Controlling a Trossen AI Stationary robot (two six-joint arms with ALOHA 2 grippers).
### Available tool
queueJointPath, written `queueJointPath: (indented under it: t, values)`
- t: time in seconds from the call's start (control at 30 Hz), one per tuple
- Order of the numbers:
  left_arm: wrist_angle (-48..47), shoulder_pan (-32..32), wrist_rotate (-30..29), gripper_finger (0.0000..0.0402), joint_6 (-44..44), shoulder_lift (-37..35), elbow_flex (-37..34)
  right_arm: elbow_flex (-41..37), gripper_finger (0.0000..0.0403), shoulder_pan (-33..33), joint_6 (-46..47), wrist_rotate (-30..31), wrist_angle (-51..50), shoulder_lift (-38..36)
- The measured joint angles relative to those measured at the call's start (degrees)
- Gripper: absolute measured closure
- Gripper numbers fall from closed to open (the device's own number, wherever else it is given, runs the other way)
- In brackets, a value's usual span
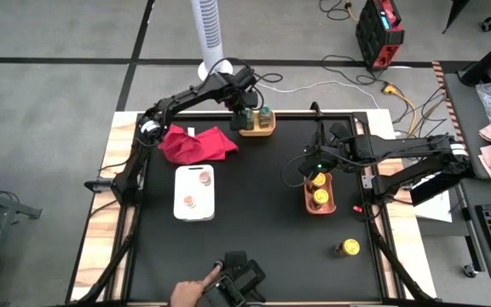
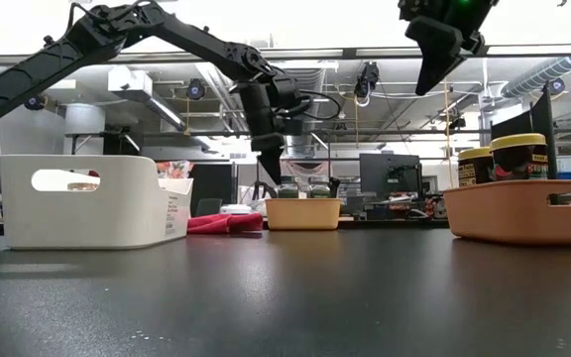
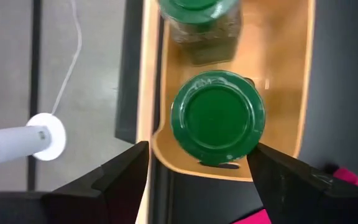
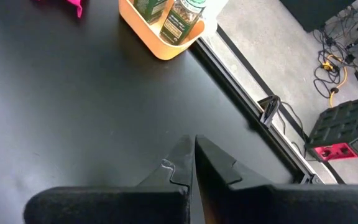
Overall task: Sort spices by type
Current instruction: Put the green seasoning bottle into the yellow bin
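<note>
Two green-lidded spice jars stand in the yellow tray (image 1: 268, 130) at the table's far edge. My left gripper (image 3: 197, 180) is open above the tray's near end, pointing steeply down, with one finger on either side of the nearer jar (image 3: 217, 116) and apart from it. The second green-lidded jar (image 3: 204, 25) stands just beyond. Two pinkish-brown jars (image 1: 191, 202) sit in the white tray (image 1: 180, 192). Two yellow jars (image 1: 320, 198) sit in the orange tray (image 1: 332, 205), and a third yellow jar (image 1: 347, 248) stands loose on the table. My right gripper (image 4: 193, 155) is shut, above the orange tray's far end.
A red cloth (image 1: 196, 143) lies between the yellow tray and the white tray. At the table's near edge, a person's hand (image 1: 196, 292) rests by a dark device (image 1: 239, 277). A white fan stand (image 1: 211, 34) is on the floor beyond the far edge.
</note>
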Motion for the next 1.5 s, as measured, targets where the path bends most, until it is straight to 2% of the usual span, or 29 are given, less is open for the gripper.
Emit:
queueJointPath:
  t: [0.13, 0.3, 0.37, 0.5, 0.57, 0.7, 0.77, 0.8, 0.97, 1.03, 1.2, 1.37, 1.5]
  values:
    - [-1.2, 0.0, -2.2, 0.015, 0.2, 0.0, 2.8, -0.1, 0.0394, 0.0, 0.0, 0.0, 0.0, 0.0]
    - [-6.1, 0.0, -1.7, 0.0151, 0.5, 0.0, 8.4, -0.2, 0.0394, 0.0, 0.0, 0.0, 0.0, 0.0]
    - [-8.8, 0.1, 2.7, 0.0153, 0.5, -0.1, 9.4, -0.2, 0.0394, 0.0, 0.0, 0.0, 0.0, 0.0]
    - [-12.0, -0.3, 16.8, 0.0181, 3.5, -0.1, 7.7, -0.2, 0.0394, 0.0, 0.0, 0.0, 0.1, 0.0]
    - [-11.0, -1.0, 18.1, 0.0215, 4.9, -0.1, 5.8, -0.2, 0.0394, 0.0, 0.0, 0.0, 0.1, 0.0]
    - [-5.4, -2.1, 12.4, 0.0322, 5.3, -0.1, 2.3, -0.2, 0.0394, 0.0, 0.0, 0.0, 0.1, 0.0]
    - [-4.7, -2.0, 11.8, 0.0375, 5.3, -0.1, 1.3, -0.2, 0.0394, 0.0, 0.0, 0.0, 0.1, 0.0]
    - [-3.6, -2.0, 11.7, 0.0388, 5.0, -0.1, 0.7, -0.2, 0.0394, 0.0, 0.0, 0.0, 0.1, 0.0]
    - [-1.0, -1.7, 8.0, 0.0378, 2.9, -0.1, -0.8, -0.2, 0.0394, 0.0, 0.0, 0.0, 0.1, 0.0]
    - [0.6, -1.6, 5.7, 0.0382, 2.6, -0.1, -1.4, -0.2, 0.0394, 0.0, 0.0, 0.0, 0.1, 0.0]
    - [1.1, -1.5, 4.7, 0.0399, 2.5, -0.1, -1.6, -0.2, 0.0394, 0.0, 0.0, 0.0, 0.1, 0.0]
    - [1.6, -1.2, -4.1, 0.0401, 1.2, -0.1, -1.1, -0.2, 0.0394, 0.0, 0.0, 0.0, 0.1, 0.0]
    - [0.0, -0.8, -5.4, 0.0401, 0.8, -0.1, -1.1, -0.2, 0.0394, 0.0, 0.0, 0.0, 0.1, 0.0]
